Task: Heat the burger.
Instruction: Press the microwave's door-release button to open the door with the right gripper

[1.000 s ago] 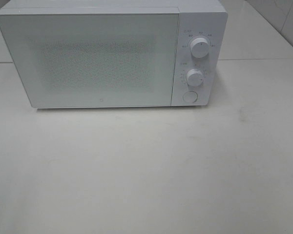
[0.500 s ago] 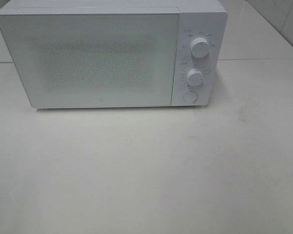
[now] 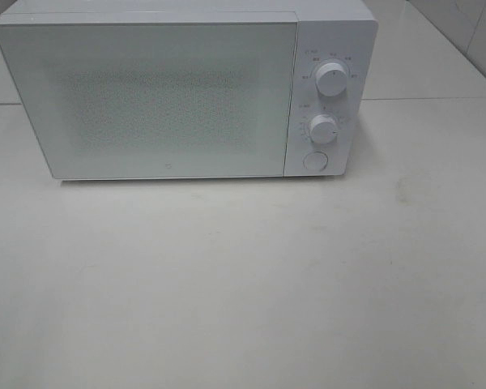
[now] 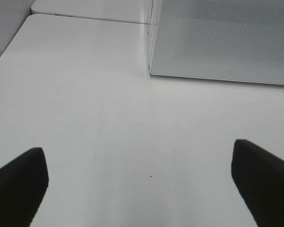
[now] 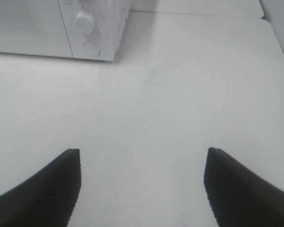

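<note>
Jaws parted, above table, microwave shut

You have a white table filling most of the high view. A white microwave stands toward its far side, door closed. Behind it a second white table butts up along a thin seam. A pale tiled wall shows in the far right corner. The light is soft and even.
</note>
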